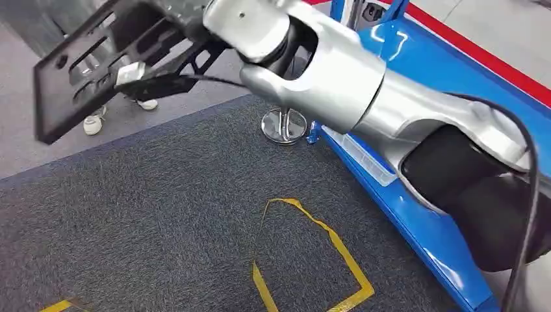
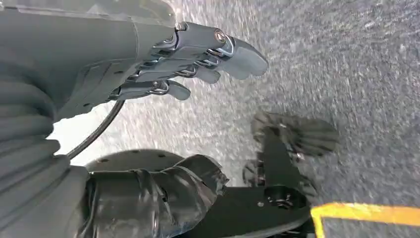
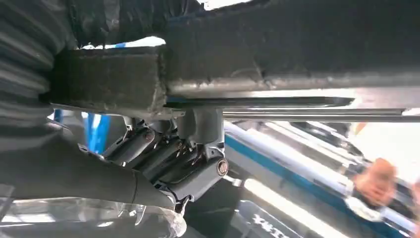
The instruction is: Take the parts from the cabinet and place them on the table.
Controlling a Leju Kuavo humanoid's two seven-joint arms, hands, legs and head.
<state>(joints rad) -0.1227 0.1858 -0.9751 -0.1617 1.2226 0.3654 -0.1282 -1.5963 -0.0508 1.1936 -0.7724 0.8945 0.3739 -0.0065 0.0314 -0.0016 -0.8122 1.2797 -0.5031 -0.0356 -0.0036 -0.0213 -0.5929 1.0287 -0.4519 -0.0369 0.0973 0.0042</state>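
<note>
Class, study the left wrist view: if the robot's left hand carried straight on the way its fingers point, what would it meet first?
Probably nothing but the dark grey carpet. The left hand holds nothing, its fingers extended together over open floor. Depth is unclear, so how soon it would touch cannot be judged.

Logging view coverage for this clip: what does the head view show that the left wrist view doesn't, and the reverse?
Head view alone: a flat black slotted part held up at the end of the silver right arm, a blue metal frame, and a person's white shoes. Left wrist view alone: the left robot hand, empty, fingers loosely extended. Both: dark grey carpet with yellow tape lines.
</note>
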